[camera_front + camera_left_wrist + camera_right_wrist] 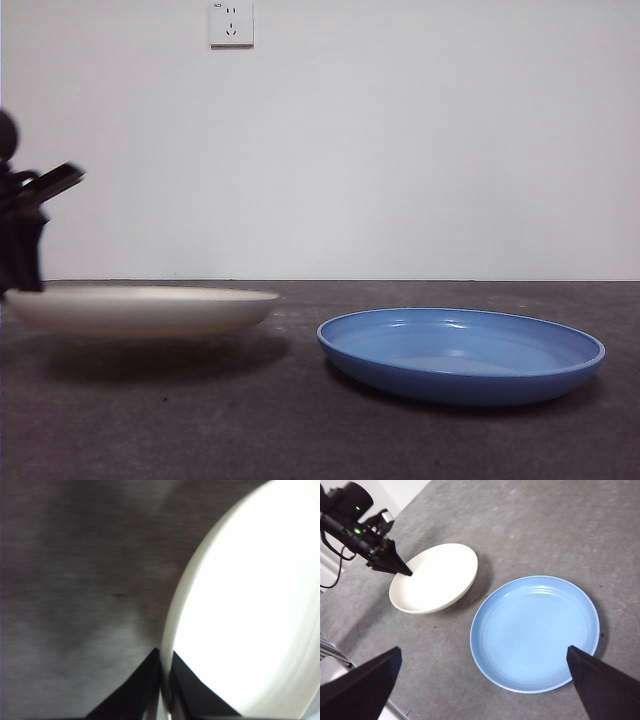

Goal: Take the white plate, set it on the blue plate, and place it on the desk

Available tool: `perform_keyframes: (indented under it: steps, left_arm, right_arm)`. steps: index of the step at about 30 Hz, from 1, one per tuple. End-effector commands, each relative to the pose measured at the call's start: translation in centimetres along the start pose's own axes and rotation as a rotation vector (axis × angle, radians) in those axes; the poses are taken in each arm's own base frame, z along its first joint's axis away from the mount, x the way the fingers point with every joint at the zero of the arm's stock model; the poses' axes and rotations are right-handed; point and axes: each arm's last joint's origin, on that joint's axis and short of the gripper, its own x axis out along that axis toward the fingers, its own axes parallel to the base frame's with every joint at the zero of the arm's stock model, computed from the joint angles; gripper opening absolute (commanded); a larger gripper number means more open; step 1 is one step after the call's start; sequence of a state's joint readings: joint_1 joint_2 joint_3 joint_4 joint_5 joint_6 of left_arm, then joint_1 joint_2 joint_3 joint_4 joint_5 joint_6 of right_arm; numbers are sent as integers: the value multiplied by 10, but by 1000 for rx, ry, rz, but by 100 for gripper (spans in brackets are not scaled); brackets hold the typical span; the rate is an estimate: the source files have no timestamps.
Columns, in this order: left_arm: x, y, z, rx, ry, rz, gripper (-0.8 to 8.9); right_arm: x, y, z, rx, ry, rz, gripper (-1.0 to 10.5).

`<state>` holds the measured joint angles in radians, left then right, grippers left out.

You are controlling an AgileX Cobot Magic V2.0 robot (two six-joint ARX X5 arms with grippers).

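The left claw (161, 680) pinches the white plate (250, 605) by its rim, apparently lifted off the desk (300, 420).

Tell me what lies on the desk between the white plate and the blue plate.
Only bare desk and the white plate's shadow, shown by the front and right wrist views, separate it from the blue plate.

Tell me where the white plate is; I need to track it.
In the front view, the white plate hangs just above the desk at left, beside the blue plate, its rim clamped in the left tool.
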<state>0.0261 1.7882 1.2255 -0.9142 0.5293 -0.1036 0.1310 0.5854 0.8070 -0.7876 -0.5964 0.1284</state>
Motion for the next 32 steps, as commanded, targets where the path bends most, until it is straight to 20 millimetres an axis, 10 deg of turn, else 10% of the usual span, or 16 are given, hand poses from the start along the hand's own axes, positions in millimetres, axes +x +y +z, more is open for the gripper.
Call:
perform_keyframes:
  steps: [1,17,32]
  left_arm:
    - [4,-23,6,34,27,-13,11]
    - [46,-167,-11,337,77,-87,11]
    - [107,-215,15,414,131,-70,11]
  right_arm:
    - [-2,2,5,0,-16,2,611]
    - [-12,10,11,10,-19,3,611]
    - [-31,24,18,-18,-4,1,611]
